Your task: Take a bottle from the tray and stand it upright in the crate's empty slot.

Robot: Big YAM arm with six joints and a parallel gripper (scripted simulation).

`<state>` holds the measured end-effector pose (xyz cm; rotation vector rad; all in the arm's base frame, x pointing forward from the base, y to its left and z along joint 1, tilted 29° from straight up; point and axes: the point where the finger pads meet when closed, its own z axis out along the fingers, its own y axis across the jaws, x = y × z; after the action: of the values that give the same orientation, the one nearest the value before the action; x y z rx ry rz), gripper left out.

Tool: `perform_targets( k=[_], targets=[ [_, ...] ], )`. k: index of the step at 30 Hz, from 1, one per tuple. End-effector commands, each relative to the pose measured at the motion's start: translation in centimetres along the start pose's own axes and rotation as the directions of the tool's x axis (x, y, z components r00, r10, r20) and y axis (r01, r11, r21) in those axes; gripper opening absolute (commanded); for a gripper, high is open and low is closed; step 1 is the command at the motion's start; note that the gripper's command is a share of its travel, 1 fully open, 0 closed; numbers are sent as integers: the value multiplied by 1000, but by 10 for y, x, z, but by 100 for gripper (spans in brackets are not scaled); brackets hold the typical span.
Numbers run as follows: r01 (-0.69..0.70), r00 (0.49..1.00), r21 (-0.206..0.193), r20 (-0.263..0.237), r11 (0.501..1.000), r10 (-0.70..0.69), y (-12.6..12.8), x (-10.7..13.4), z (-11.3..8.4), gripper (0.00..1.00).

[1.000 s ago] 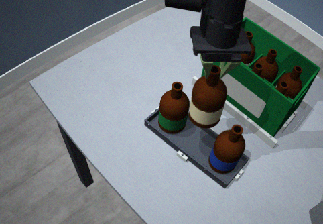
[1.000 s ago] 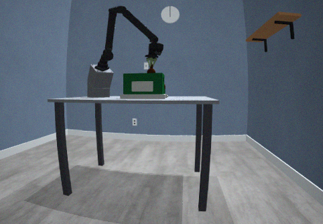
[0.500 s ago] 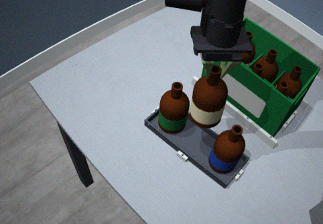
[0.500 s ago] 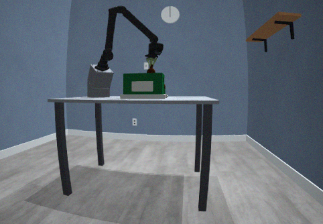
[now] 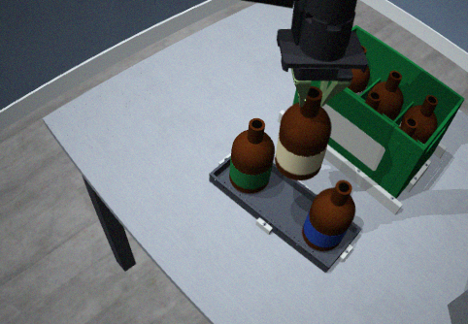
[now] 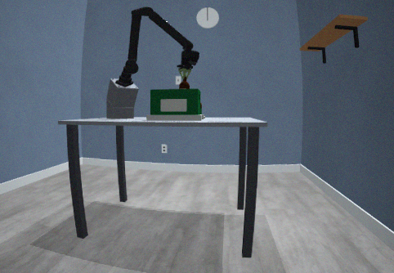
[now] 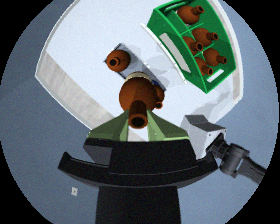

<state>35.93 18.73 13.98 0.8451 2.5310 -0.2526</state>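
My gripper (image 5: 316, 91) is shut on the neck of a brown bottle with a cream label (image 5: 303, 136) and holds it upright, lifted above the grey tray (image 5: 286, 211). In the wrist view the bottle (image 7: 139, 102) hangs straight below my fingers. A green-label bottle (image 5: 251, 157) stands at the tray's left end and a blue-label bottle (image 5: 330, 217) at its right end. The green crate (image 5: 388, 114) stands just behind the tray and holds several brown bottles (image 5: 388, 92); its near-left slot is hidden by my gripper. In the exterior view the held bottle (image 6: 184, 84) shows above the crate (image 6: 175, 101).
The crate sits between white rails (image 5: 369, 179) on the table. The tray has small white clips (image 5: 264, 226) at its edge. The arm's grey base (image 6: 121, 100) stands at the table's near right. The table edge runs some way in front of the tray.
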Motion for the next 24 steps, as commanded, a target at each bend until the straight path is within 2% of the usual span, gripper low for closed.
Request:
perform_targets(
  k=[1,24],
  targets=[
    [-34,999,-85,21,996,36,19,-14,-40,0],
    [-35,999,-87,20,996,37,17,-13,-61,0]
  ],
)
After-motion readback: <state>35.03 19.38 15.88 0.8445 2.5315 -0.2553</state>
